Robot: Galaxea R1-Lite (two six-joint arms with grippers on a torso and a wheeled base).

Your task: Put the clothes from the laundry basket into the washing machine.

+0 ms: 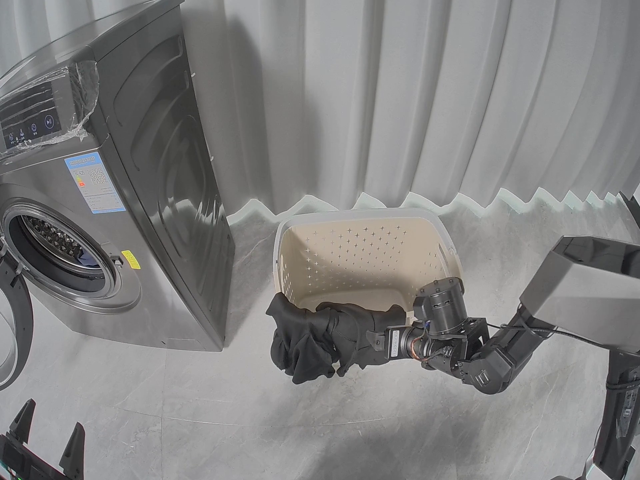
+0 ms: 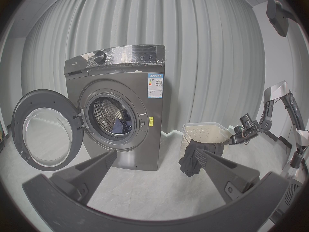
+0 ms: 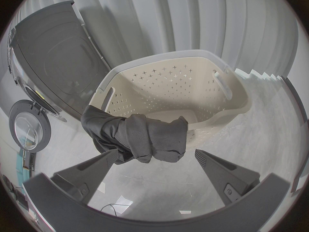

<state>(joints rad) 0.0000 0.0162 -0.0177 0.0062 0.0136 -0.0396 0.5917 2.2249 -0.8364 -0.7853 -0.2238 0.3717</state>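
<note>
Black garment point(image 1: 320, 341) draped over the near rim of the laundry basket point(image 1: 363, 216), with the right gripper point(image 3: 155, 151) at it.

The bunched cloth runs left to right along the rim, and its left end hangs outside the basket's near left corner. The right arm comes in low from the right, forearm sloping steeply down and wrist pointing left. Its fingers are spread wide around the cloth (one tip touches it, the other stands apart). The left gripper point(image 1: 52, 421) sits near left, fingers spread and holding nothing, by the washing machine point(image 1: 160, 168), whose door point(image 2: 48, 134) is swung open.
</note>
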